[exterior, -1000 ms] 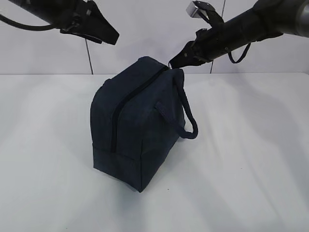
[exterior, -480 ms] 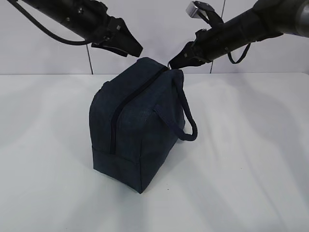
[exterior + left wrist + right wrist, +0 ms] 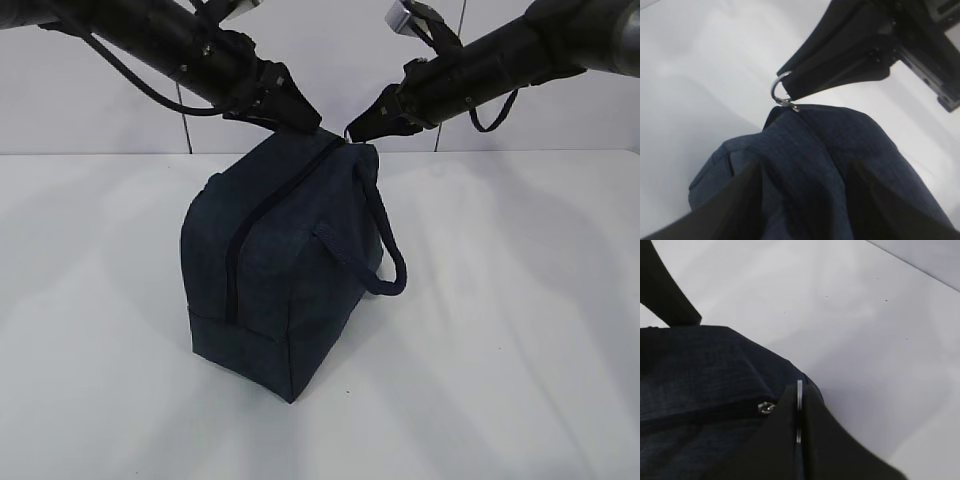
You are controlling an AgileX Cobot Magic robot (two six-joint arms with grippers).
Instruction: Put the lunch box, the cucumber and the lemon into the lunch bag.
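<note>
The dark navy lunch bag (image 3: 280, 260) stands on the white table with its zipper (image 3: 250, 230) closed. My right gripper (image 3: 355, 132) is shut on the metal ring pull (image 3: 799, 410) at the bag's far top end; the ring also shows in the left wrist view (image 3: 777, 90). My left gripper (image 3: 305, 122) is open, its fingers spread astride the bag's top fabric (image 3: 815, 160) close to the ring. The lunch box, the cucumber and the lemon are out of view.
The bag's loop handle (image 3: 385, 250) hangs down on its right side. The white table (image 3: 520, 330) spreads around the bag, with a white wall (image 3: 330, 60) behind. The two grippers sit close together above the bag's far end.
My left arm has come down and to the right onto the bag's top. The right gripper has stayed on the ring. The bag has shifted slightly to the left.
</note>
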